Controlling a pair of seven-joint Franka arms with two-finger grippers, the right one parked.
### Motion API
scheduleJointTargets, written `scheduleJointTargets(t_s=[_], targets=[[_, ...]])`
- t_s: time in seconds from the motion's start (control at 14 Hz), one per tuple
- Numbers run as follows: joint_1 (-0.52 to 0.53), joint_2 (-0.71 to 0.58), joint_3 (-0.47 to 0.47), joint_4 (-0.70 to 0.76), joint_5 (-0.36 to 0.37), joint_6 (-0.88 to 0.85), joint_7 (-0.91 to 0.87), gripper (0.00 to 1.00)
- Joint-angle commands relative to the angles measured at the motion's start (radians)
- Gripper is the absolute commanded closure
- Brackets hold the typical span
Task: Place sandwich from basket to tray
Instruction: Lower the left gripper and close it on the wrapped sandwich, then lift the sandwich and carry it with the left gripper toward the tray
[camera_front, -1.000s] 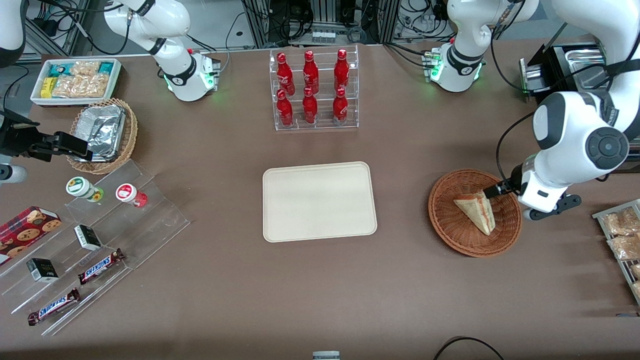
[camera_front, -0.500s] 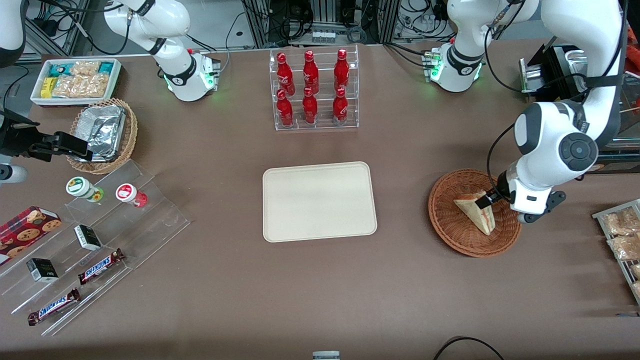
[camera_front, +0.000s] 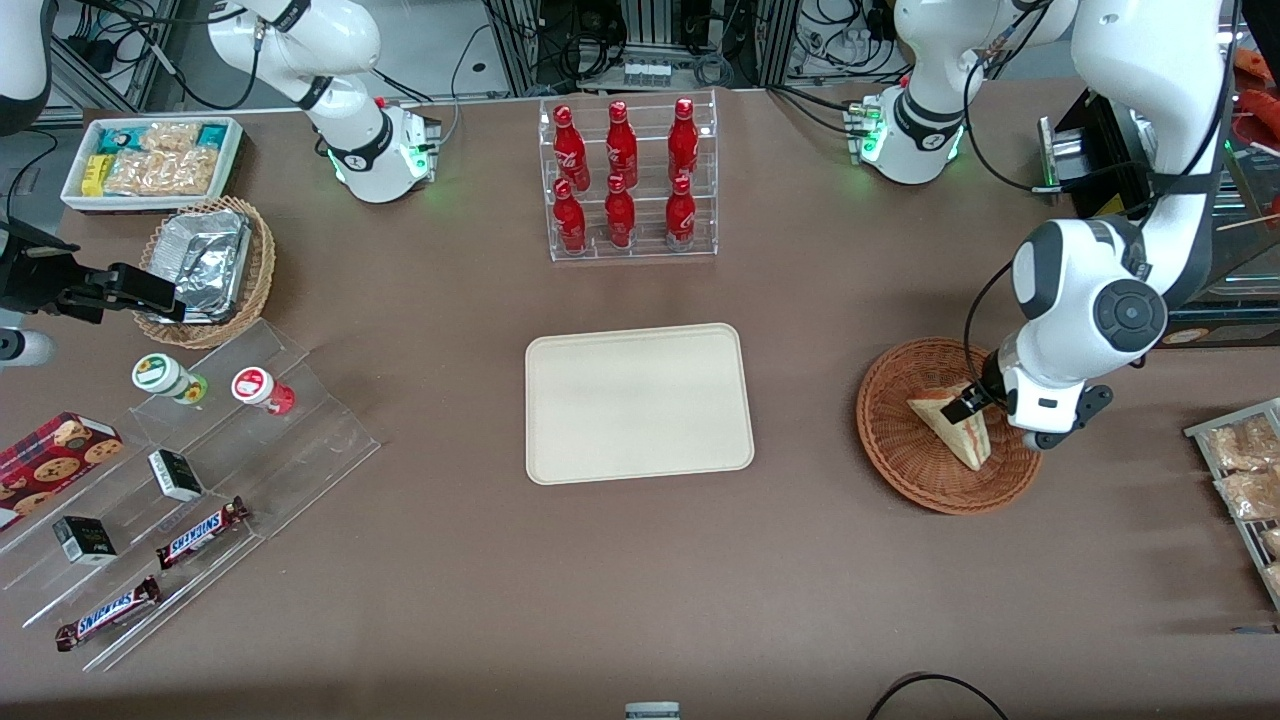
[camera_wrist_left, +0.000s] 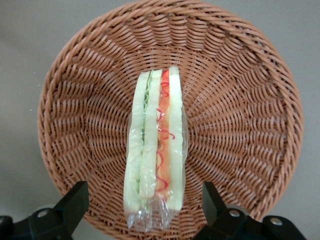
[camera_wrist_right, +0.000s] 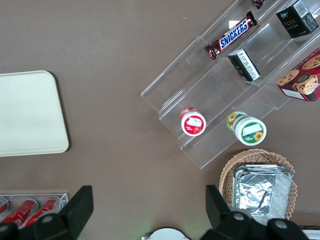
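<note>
The tray (camera_front: 639, 403) lay bare at mid-table, with open brown table (camera_front: 800, 560) on every side of it. A wide strip of bare table separated it from the basket (camera_front: 905, 455), which sat toward the working arm's end. Farther from the front camera than the tray stood a clear rack of red bottles (camera_front: 625, 180), well apart from it. Near the basket, at the table edge on the working arm's end, lay a wire rack of snack bags (camera_front: 1240, 470), cut off by the frame.

The sandwich (camera_front: 950, 425) lay in the basket, wrapped in clear film. In the wrist view the sandwich (camera_wrist_left: 156, 150) showed its cut edge, green layers on one side and red on the other, with the film bunched at the end nearest the camera. The basket (camera_wrist_left: 250, 100) rim was cut off at that same end.

In the front view the arm's wrist covered part of the basket rim and hid most of the gripper (camera_front: 968, 405); only a dark fingertip showed, over the sandwich's thick end. Whether it touched the bread could not be told there.

In the wrist view the gripper (camera_wrist_left: 145, 210) had its fingers (camera_wrist_left: 75, 205) spread wide, one on each side of the sandwich, with clear gaps between each finger and the wrap. It held nothing.
</note>
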Motion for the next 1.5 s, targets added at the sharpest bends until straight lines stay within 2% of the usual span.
scheduleJointTargets(t_s=[0.0,0.14,0.21,0.29,0.36,0.79,1.0,1.21,1.43], targets=[[-0.012,0.025,0.006,-0.026,-0.010,0.070,-0.023,0.00],[-0.012,0.036,0.006,-0.052,-0.011,0.107,-0.023,0.00],[-0.012,0.036,0.006,-0.053,-0.011,0.107,-0.026,0.23],[-0.012,0.033,0.006,-0.055,-0.011,0.098,-0.041,0.78],[-0.012,0.028,0.005,-0.052,-0.011,0.086,-0.044,1.00],[-0.012,0.005,-0.060,0.101,0.008,-0.153,-0.012,1.00],[-0.012,0.005,-0.130,0.125,0.009,-0.169,0.057,1.00],[-0.016,0.016,-0.244,0.137,0.033,-0.164,0.058,1.00],[-0.119,0.056,-0.269,0.190,0.038,-0.169,0.035,1.00]])
